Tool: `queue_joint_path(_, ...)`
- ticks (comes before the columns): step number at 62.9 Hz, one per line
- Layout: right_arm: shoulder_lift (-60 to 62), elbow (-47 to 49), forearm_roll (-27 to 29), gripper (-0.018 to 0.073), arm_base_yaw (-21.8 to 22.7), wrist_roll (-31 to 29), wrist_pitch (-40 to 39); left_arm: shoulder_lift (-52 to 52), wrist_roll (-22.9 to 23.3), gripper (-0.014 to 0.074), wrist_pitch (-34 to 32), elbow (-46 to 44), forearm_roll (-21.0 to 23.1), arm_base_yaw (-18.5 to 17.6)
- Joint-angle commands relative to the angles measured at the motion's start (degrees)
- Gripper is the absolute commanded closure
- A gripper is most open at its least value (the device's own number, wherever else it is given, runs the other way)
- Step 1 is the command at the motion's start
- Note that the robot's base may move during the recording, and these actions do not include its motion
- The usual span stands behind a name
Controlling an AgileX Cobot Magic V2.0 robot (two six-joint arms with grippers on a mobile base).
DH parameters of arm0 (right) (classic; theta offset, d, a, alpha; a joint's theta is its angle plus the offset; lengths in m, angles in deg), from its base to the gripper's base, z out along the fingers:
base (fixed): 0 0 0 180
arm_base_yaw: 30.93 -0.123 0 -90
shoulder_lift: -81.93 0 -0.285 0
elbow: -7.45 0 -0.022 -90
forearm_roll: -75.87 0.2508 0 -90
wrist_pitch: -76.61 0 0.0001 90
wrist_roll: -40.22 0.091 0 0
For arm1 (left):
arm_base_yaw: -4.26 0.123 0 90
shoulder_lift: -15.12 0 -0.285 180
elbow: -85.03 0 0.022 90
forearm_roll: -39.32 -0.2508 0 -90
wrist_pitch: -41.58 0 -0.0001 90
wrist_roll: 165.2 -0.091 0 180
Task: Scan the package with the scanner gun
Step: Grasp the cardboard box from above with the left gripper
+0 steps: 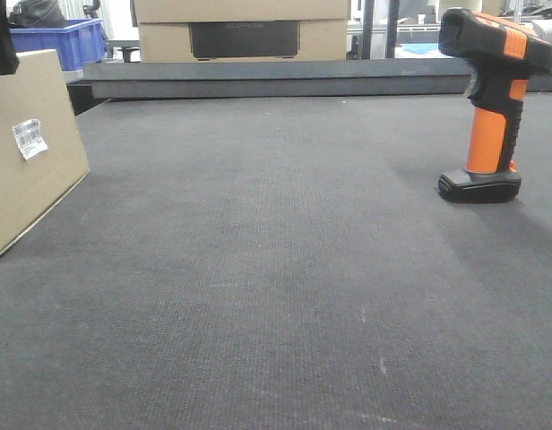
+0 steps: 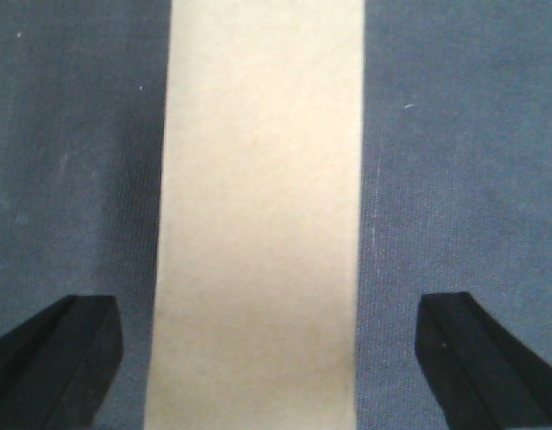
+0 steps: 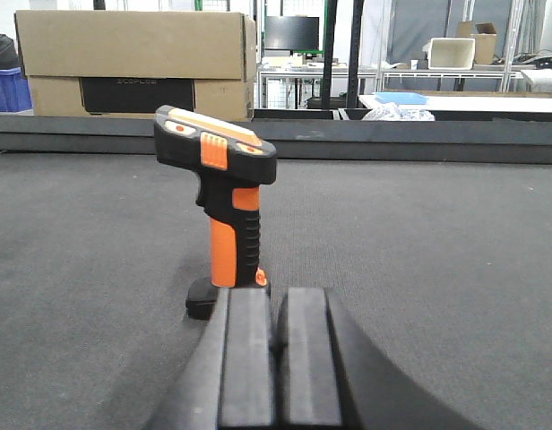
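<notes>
Dark grey textured mat (image 1: pixel 276 287) covers the front view. Tan cardboard package (image 1: pixel 34 179) with a white barcode label (image 1: pixel 30 137) stands at far left. Orange-and-black scanner gun (image 1: pixel 493 107) is upright on its base at far right, well apart from it.

Left wrist: left gripper (image 2: pixel 267 313) fingers spread wide, straddling the package's narrow top face, no contact visible.

Right wrist: right gripper (image 3: pixel 278 309) fingers pressed together, gripping nothing. Scanner gun stands just ahead, slightly left.
</notes>
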Motion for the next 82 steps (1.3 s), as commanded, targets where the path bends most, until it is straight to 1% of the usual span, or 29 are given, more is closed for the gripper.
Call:
queue_joint_path(1, 0.2, 0.0, -0.3, 0.0727, 0.0, 0.3, -1.1, 0.1, 0.9, 0.0037, 0.3, -0.3, -0.1, -0.1)
queue_joint_path(18, 0.2, 0.0, -0.3, 0.0727, 0.0, 0.3, -1.1, -1.9, 0.3, 0.0041, 1.4, -0.3, -0.1, 0.0)
queue_joint_path(23, 0.2, 0.0, -0.3, 0.0727, 0.0, 0.3, -1.1, -3.1, 0.2, 0.0060, 1.8, -0.3, -0.1, 0.0)
queue_joint_path(27, 0.2, 0.0, -0.3, 0.0727, 0.0, 0.3, -1.1, -3.6, -1.0, 0.0078, 1.9, -0.3, -0.1, 0.0)
queue_joint_path(37, 0.2, 0.0, -0.3, 0.0727, 0.0, 0.3, -1.1, -4.8, -1.4, 0.0157, 1.6, -0.3, -0.1, 0.1)
queue_joint_path(43, 0.2, 0.0, -0.3, 0.0727, 0.0, 0.3, -1.1, -5.4, -2.4, 0.0267, 2.0, -0.3, 0.1, 0.1)
queue_joint_path(49, 0.2, 0.0, -0.3, 0.0727, 0.0, 0.3, -1.1, -5.4, -2.7, 0.0412, 3.4, -0.3, 0.2, 0.1)
queue_joint_path(52, 0.2, 0.0, -0.3, 0.0727, 0.0, 0.3, -1.1, -5.4, -2.7, 0.0527, 3.6, -0.4, 0.2, 0.1)
queue_joint_path(55, 0.2, 0.0, -0.3, 0.0727, 0.0, 0.3, -1.1, -5.4, -2.7, 0.0621, 3.7, -0.4, 0.2, 0.1)
queue_joint_path(56, 0.2, 0.0, -0.3, 0.0727, 0.0, 0.3, -1.1, -5.4, -2.7, 0.0669, 3.7, -0.4, 0.2, 0.1)
queue_joint_path(57, 0.2, 0.0, -0.3, 0.0727, 0.0, 0.3, -1.1, -5.4, -2.7, 0.0701, 3.7, -0.4, 0.3, 0.1)
queue_joint_path(58, 0.2, 0.0, -0.3, 0.0727, 0.0, 0.3, -1.1, -5.3, -2.7, 0.0706, 3.9, -0.5, 0.5, 0.1)
queue_joint_path(64, 0.2, 0.0, -0.3, 0.0727, 0.0, 0.3, -1.1, -4.9, -2.7, 0.0708, 4.7, -1.3, 3.9, 0.1)
queue_joint_path(71, 0.2, 0.0, -0.3, 0.0727, 0.0, 0.3, -1.1, -4.2, -2.7, 0.0708, 5.4, -3.7, 9.5, -0.9)
queue_joint_path(76, 0.2, 0.0, -0.3, 0.0727, 0.0, 0.3, -1.1, -3.5, -2.3, 0.0708, 3.9, -5.1, 13.5, -3.2)
queue_joint_path(82, 0.2, 0.0, -0.3, 0.0727, 0.0, 0.3, -1.1, -3.2, -2.0, 0.0708, -1.6, -5.3, 20.9, -6.9)
